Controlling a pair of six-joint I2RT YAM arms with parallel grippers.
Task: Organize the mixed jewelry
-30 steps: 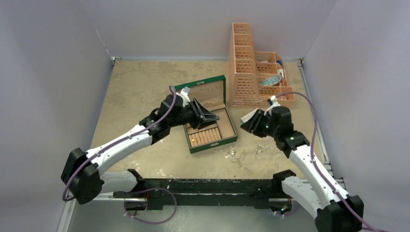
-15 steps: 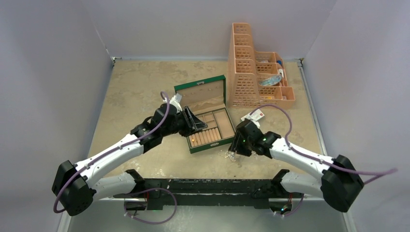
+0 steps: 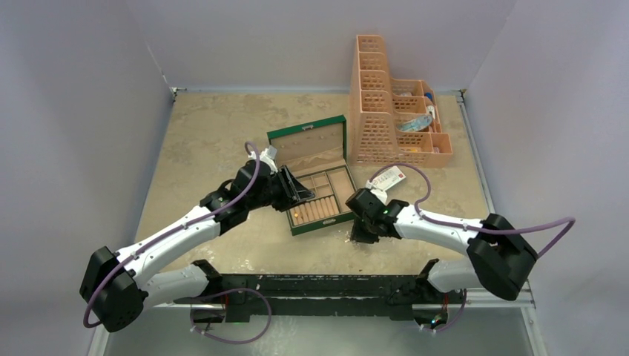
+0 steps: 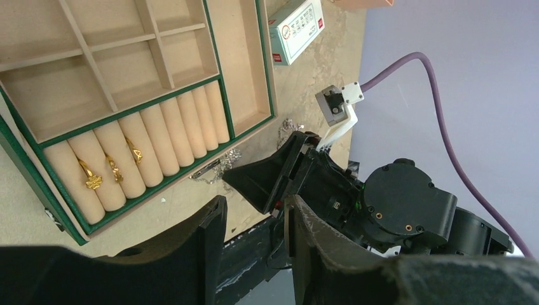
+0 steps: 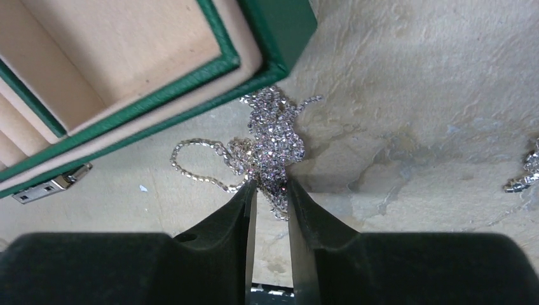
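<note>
Fingers of right gripper [image 3: 362,236] sit low at the near-right corner of the green box [image 3: 320,225]; left gripper [image 3: 300,196] hovers at its left side. Left wrist: fingers apart, empty; gold rings [image 4: 95,176] seated in the rolls [image 4: 162,133]. Right wrist: fingers nearly together astride the edge of the silver chain [image 5: 272,136], clamp unclear. Risk: edge-only bite slips on lift, or trailing loop snags the box corner.

walls [image 3: 297,37]: plain pale grey, three sides | tabletop [image 3: 215,126]: mottled beige | light: even, soft

bright, even light with soft shadows; views sharp, wrist-view foregrounds slightly blurred and dark
</note>
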